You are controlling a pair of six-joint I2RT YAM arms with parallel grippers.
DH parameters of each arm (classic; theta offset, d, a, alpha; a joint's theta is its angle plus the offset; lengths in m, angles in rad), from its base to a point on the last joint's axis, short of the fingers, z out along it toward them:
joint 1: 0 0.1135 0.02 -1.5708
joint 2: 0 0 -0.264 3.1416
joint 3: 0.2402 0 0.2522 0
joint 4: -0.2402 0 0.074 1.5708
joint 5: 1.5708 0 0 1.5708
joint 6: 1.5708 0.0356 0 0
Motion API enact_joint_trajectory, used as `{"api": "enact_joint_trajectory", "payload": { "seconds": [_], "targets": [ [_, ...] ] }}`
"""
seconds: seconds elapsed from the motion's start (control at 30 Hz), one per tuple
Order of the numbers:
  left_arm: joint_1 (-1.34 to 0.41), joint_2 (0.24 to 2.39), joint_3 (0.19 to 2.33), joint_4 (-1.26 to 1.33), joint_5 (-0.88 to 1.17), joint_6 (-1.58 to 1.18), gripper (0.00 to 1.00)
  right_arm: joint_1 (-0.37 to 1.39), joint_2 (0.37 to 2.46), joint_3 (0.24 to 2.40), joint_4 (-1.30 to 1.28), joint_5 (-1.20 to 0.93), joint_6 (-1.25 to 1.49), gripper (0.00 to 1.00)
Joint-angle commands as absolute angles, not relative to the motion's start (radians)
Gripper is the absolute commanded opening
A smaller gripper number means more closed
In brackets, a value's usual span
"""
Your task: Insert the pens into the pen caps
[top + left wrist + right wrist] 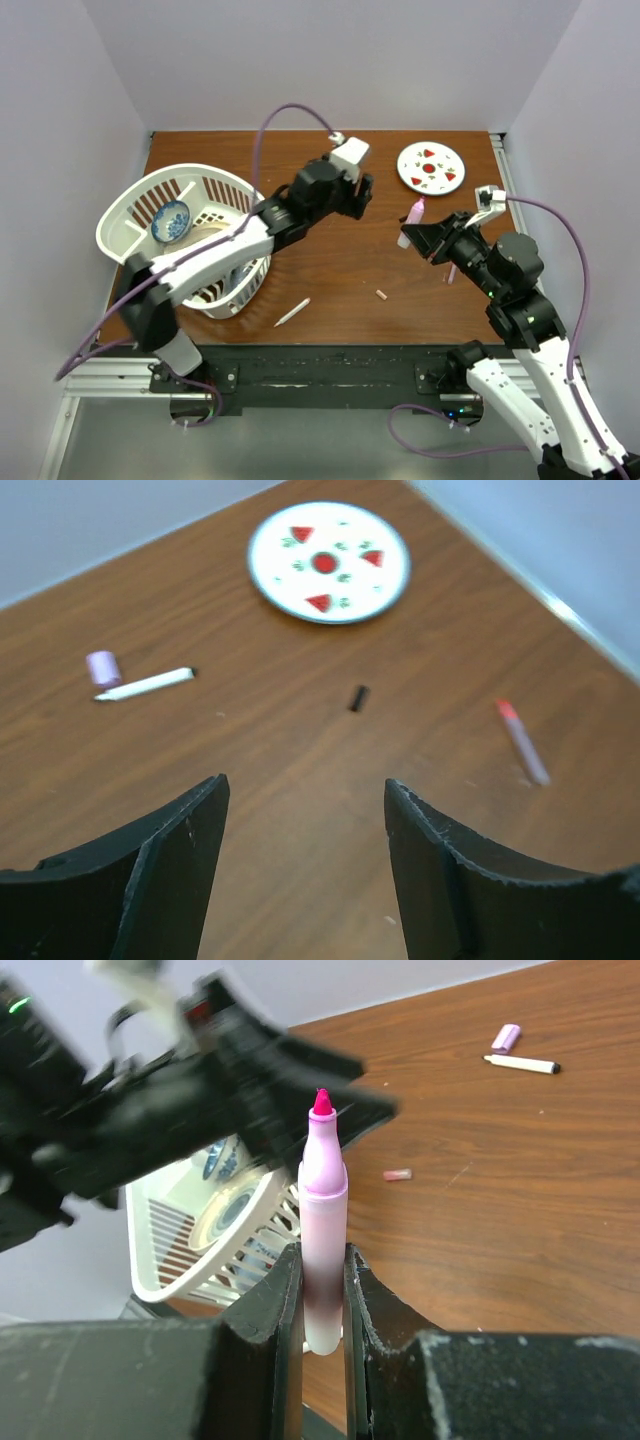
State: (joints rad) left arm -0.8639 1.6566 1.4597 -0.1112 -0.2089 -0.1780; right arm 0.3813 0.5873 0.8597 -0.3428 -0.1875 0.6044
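My right gripper (418,236) is shut on a pink-lilac pen (323,1222) and holds it above the table with its bare magenta tip pointing away from the jaws; the pen also shows in the top view (411,221). My left gripper (362,195) is open and empty above the table's middle, facing the right gripper. In the left wrist view a white pen (145,685) lies beside a lilac cap (103,667). A black cap (358,698) and a pink pen (523,742) lie farther right. Another white pen (292,312) and a peach cap (382,295) lie near the front edge.
A white laundry-style basket (125,215) holding a blue patterned bowl (171,221) stands at the left, under the left arm. A round white plate with red spots (432,166) lies at the back right. The table's right edge runs by the right arm.
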Motion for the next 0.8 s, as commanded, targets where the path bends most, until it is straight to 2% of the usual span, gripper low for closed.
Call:
{"api": "enact_joint_trajectory", "payload": {
  "seconds": [0.0,0.1,0.27,0.63,0.77],
  "targets": [
    [-0.818,1.379,1.217,0.153,0.261,-0.307,0.69,0.384,0.598,0.848,-0.134,-0.277,0.616,0.0],
    [-0.778,1.275,1.099,0.275,0.465,-0.385,0.7,0.385,0.623,0.792,0.091,-0.402,0.684,0.0],
    [-0.759,1.221,1.049,0.353,0.6,-0.452,0.71,0.383,0.71,0.715,0.459,-0.56,0.874,0.0],
    [-0.759,1.255,1.003,0.518,0.721,-0.551,0.7,0.385,0.778,0.71,0.621,-0.598,0.937,0.0],
    [-0.758,1.272,1.011,0.59,0.741,-0.615,0.66,0.387,0.787,0.695,0.652,-0.635,0.957,0.0]
  ]
}}
